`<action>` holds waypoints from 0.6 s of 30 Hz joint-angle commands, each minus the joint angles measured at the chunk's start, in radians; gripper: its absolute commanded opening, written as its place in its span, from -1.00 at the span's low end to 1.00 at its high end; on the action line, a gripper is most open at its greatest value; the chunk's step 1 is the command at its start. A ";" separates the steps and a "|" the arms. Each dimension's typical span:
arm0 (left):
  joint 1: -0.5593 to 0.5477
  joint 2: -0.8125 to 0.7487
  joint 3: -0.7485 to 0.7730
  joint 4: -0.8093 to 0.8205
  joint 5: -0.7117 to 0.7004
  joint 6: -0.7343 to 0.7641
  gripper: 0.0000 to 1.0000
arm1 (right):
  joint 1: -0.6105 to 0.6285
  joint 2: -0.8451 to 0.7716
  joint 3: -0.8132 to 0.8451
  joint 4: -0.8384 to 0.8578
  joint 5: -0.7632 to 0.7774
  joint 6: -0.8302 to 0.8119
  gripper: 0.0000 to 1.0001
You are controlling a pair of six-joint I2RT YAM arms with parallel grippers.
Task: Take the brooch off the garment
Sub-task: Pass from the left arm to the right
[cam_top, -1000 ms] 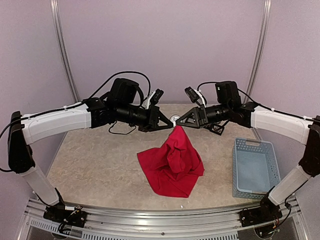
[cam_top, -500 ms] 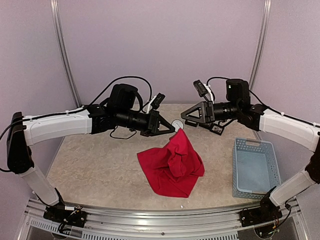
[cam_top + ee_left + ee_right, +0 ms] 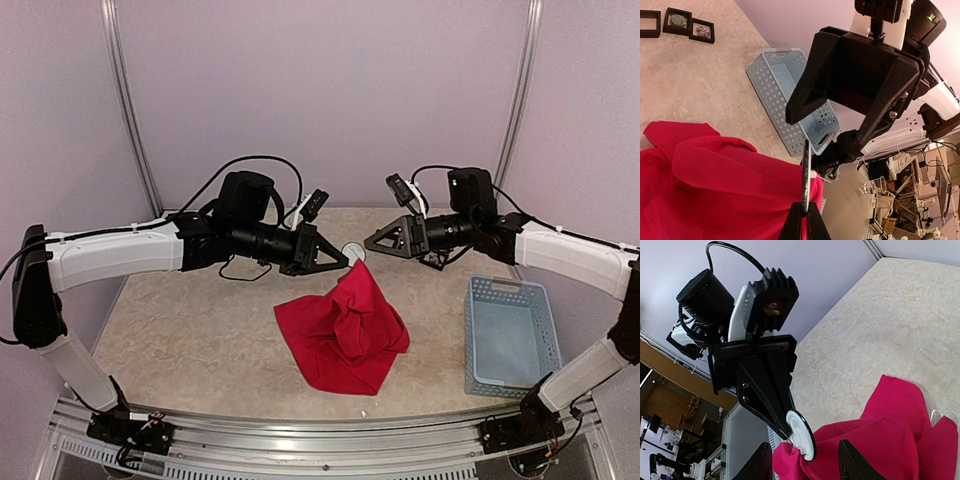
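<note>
My left gripper [image 3: 345,262] is pinched shut on the rim of the round white disc brooch [image 3: 801,434], which stands on edge, face toward the fixed camera. The bright red fabric garment [image 3: 345,325] hangs from it, long axis running down to a heap on the beige table [image 3: 190,320]. My right gripper, fingers spread and empty, hovers just beside the disc. A pale blue perforated plastic basket [image 3: 508,340] sits under that arm, well apart from the cloth.

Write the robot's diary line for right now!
left gripper: shut on brooch | right gripper: open, holding nothing | garment: peak held up, rest on table
</note>
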 commanded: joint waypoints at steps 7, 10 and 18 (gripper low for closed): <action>-0.006 -0.022 0.013 0.021 0.017 0.011 -1.00 | -0.010 0.060 0.002 -0.030 -0.118 -0.023 -0.46; -0.009 -0.016 0.022 0.018 0.020 0.010 -1.00 | -0.008 0.074 0.002 0.001 -0.160 -0.005 -0.63; -0.010 -0.001 0.040 0.002 0.021 0.018 -1.00 | -0.008 0.085 0.009 0.026 -0.172 0.003 -0.89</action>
